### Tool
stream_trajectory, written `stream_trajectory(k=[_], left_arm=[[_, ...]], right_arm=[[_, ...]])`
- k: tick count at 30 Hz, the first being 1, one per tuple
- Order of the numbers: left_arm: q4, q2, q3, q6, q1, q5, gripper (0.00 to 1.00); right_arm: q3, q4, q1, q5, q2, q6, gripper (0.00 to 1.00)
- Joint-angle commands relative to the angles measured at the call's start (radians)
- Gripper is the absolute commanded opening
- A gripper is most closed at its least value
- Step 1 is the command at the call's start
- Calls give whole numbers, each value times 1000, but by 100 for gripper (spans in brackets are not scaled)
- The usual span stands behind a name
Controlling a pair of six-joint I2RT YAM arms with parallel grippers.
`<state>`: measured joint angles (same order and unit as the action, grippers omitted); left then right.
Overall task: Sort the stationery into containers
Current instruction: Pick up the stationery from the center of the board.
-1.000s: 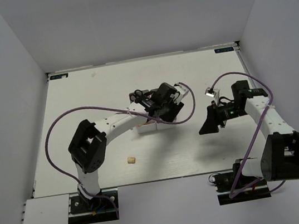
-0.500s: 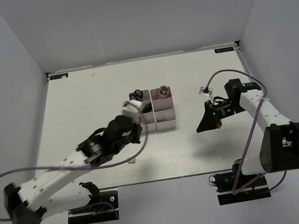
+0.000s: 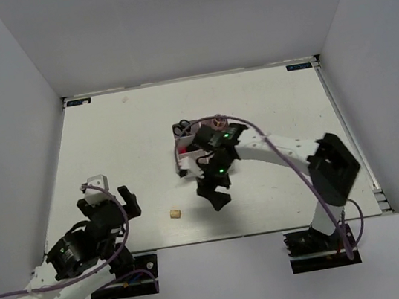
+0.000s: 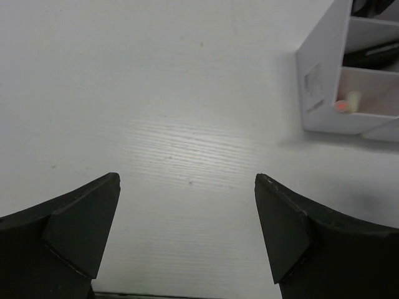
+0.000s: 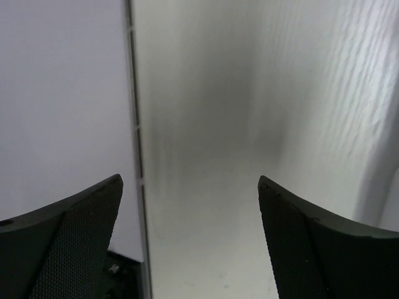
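The white bins stand mid-table, mostly hidden under my right arm. Black scissors handles stick out of the far left bin and a pink item shows in the far right one. A small tan piece lies on the table in front of the bins. My right gripper is open and empty, just right of the tan piece. My left gripper is open and empty at the near left. In the left wrist view the bins sit at the upper right, with a pale red-tipped marker inside one.
White walls enclose the table on three sides. The right wrist view shows the open gripper over bare table beside a table edge strip. The right arm's purple cable loops above the bins.
My left arm has pulled back from the bins to the near left. My right arm has swung from the right side across to the middle, over the bins. Both grippers stay empty.
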<state>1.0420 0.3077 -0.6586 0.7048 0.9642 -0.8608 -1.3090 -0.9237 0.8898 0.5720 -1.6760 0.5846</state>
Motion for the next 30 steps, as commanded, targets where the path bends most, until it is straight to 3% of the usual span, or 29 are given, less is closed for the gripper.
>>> stream_trajectory(k=[1,10,13,15,17,19,22,30], left_arm=[[81,19,30,-2,1,-49,100],[111,41,34,-59,-1,-124,98],[151,-10,40,-2,-2,-184,75],[156,-53,47,16,-1,-207,59],[150,-94,56,22,-2,-213,59],[141,-137,62,15,1,-221,68],[136,-162,63,12,1,-224,74],[150,-131,53,25,-1,-215,75]], right_arm=[[-140,52,112,-268,-111,-106,90],[-334,153,219,-401,-301,-307,90],[-361,181,271,-508,-342,-374,82],[-404,187,297,-563,-367,-402,69],[-453,165,319,-638,-419,-442,66],[-489,154,343,-626,-453,-453,59],[-495,161,383,-649,-467,-459,50],[-507,169,397,-684,-522,-456,49]])
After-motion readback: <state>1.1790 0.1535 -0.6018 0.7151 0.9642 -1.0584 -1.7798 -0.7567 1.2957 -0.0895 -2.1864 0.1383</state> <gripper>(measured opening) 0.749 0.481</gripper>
